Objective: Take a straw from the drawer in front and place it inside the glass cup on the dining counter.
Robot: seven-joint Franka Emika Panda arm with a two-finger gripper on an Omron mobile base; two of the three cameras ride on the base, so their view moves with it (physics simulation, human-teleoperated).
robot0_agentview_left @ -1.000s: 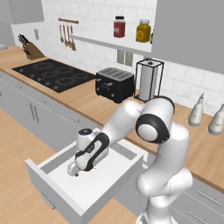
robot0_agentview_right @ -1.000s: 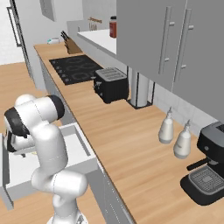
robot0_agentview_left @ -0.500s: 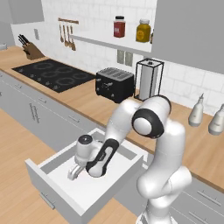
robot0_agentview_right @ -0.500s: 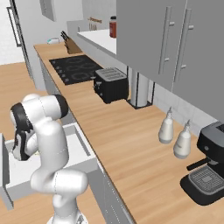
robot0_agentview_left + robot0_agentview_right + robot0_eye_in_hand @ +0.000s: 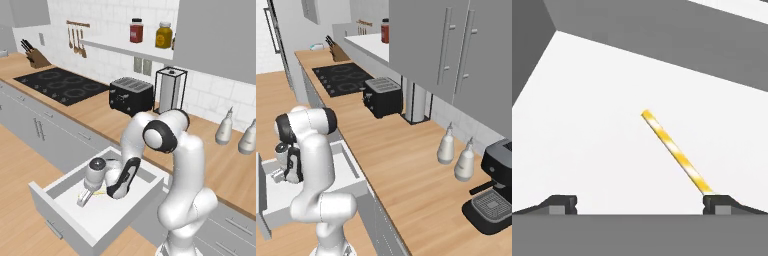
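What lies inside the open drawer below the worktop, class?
Inside the drawer, on its white floor, lies one yellow-and-white striped straw. The open gripper hangs just above it, and one end of the straw runs behind a fingertip, so that end is covered.

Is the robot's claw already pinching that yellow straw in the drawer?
No. The gripper stands wide open above the drawer floor, and the straw lies loose, reaching toward one fingertip.

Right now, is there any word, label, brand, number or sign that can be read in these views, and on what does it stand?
No readable text anywhere.
The red jar and yellow jar on the shelf: labels too blurred to read.
The toaster, coffee machine and drawer: no markings.
The straw: yellow and white stripes, no lettering.
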